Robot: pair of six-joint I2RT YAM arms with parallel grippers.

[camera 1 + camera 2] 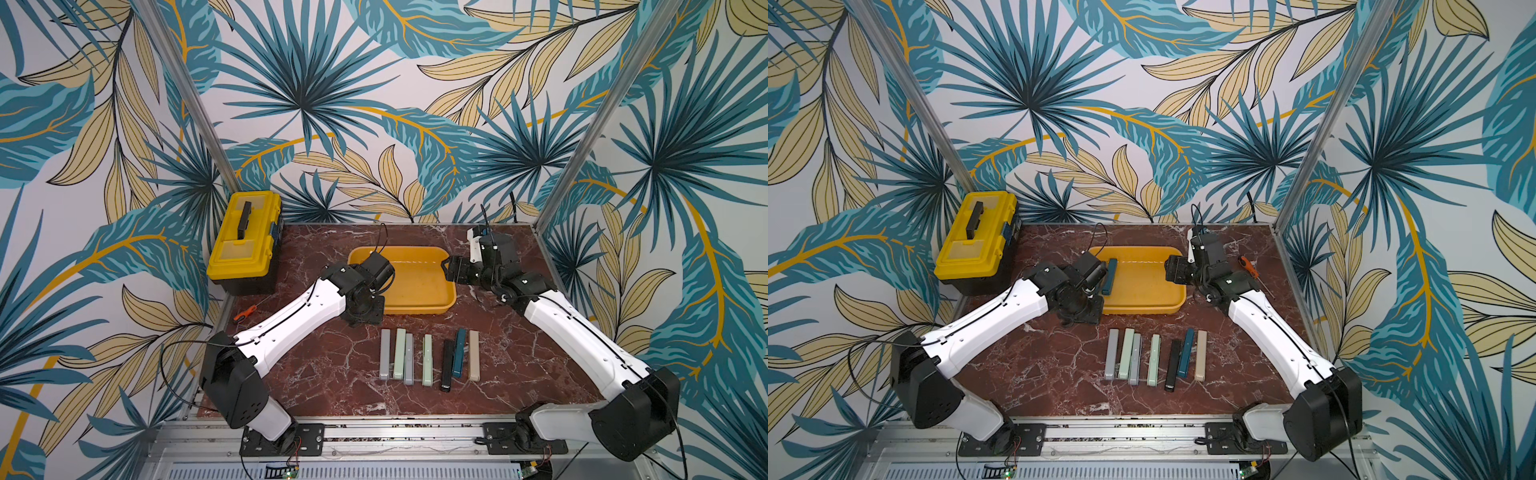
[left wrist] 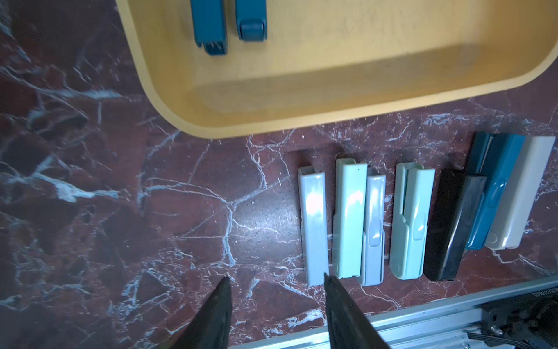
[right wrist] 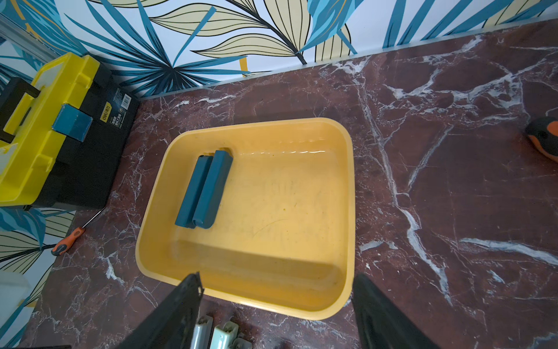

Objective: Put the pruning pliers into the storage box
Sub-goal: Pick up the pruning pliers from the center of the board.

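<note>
Marble table [image 1: 332, 374] before us: two pliers [image 3: 205, 190] lie in the box [image 3: 287, 211], a row [image 1: 428, 359] of seven near it; our left gripper [image 2: 276, 277] and right gripper [image 3: 277, 275] gape empty.

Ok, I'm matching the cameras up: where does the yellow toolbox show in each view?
Top view: yellow toolbox at the table's far left corner.
Top view: yellow toolbox at the same corner.
Left wrist: not in it.
Right wrist: yellow toolbox against the wall, beside the storage box.
Shared landmark: the storage box, seen in all four.
</note>
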